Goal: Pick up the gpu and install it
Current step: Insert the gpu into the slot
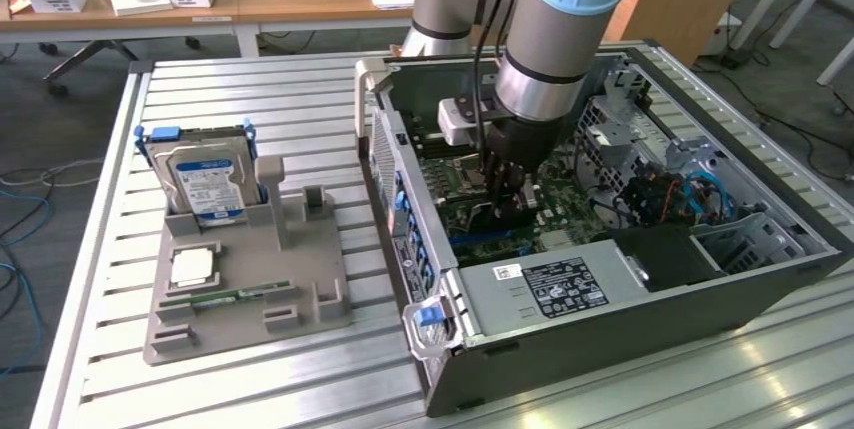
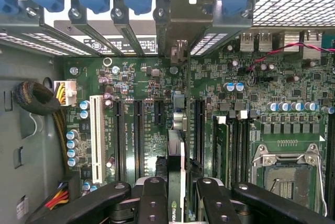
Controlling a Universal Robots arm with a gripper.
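We're right down inside the computer case now, and our gripper has its black fingers pinched on the gpu, which we see edge-on between them with its silver bracket reaching towards the rear slot openings. In the exterior view the gripper hangs straight down over the green motherboard, just beside the grey power supply.

So the card is in our grasp, standing upright over the row of long dark expansion slots. Whether its lower edge is already in a slot we can't tell; the card itself hides that line.

Here's where it could go sour. If we're a touch off to one side, the card edge lands on the board between slots, and pushing down would stress the board and scrape the small components. If the card is tilted in our fingers, one end seats and the other rides high. The bracket is another worry: it has to slip into its rear opening, and catching the case frame there would twist the card in our grip. The white slot and the blue capacitors nearby are close enough to be knocked.

Out on the table, the hard drive stands in the grey holder, well clear.
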